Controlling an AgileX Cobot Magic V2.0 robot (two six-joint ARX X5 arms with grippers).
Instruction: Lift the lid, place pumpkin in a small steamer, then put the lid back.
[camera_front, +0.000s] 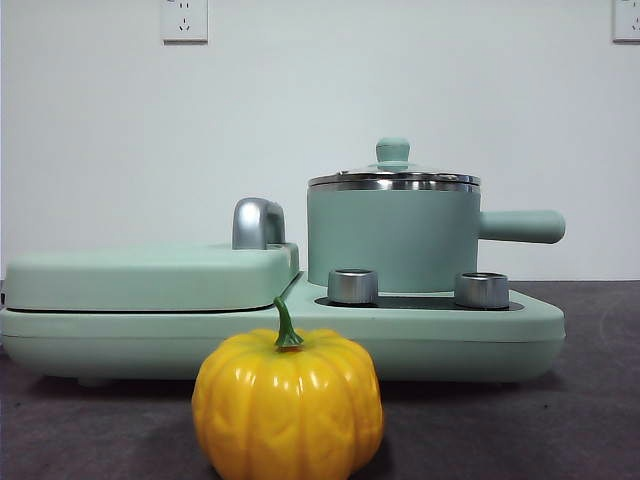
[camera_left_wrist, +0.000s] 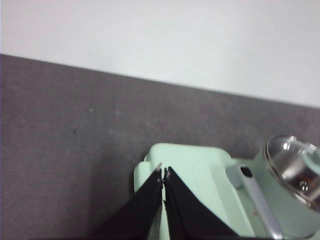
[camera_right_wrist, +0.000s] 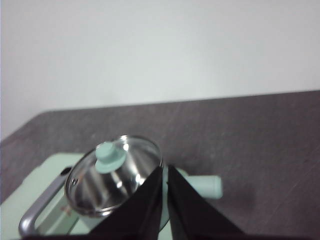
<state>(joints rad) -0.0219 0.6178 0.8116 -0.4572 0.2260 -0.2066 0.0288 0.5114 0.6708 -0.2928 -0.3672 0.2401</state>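
A glossy yellow-orange pumpkin (camera_front: 288, 405) with a green stem sits on the dark table, nearest the front camera. Behind it the mint-green small steamer (camera_front: 394, 238) stands on the right half of the cooker, side handle pointing right. The glass lid (camera_front: 394, 177) with its mint knob rests on the pot's steel rim. In the right wrist view the lid (camera_right_wrist: 116, 175) lies just beyond my right gripper (camera_right_wrist: 165, 169), whose jaws are shut on nothing. My left gripper (camera_left_wrist: 163, 173) is shut and empty above the flat griddle end (camera_left_wrist: 185, 165). Neither arm shows in the front view.
The wide mint-green cooker base (camera_front: 500, 325) carries a flat griddle cover (camera_front: 150, 275) with a steel handle (camera_front: 257, 222) on its left half. Two steel dials (camera_front: 352, 285) stand in front of the pot. A white wall rises behind the table.
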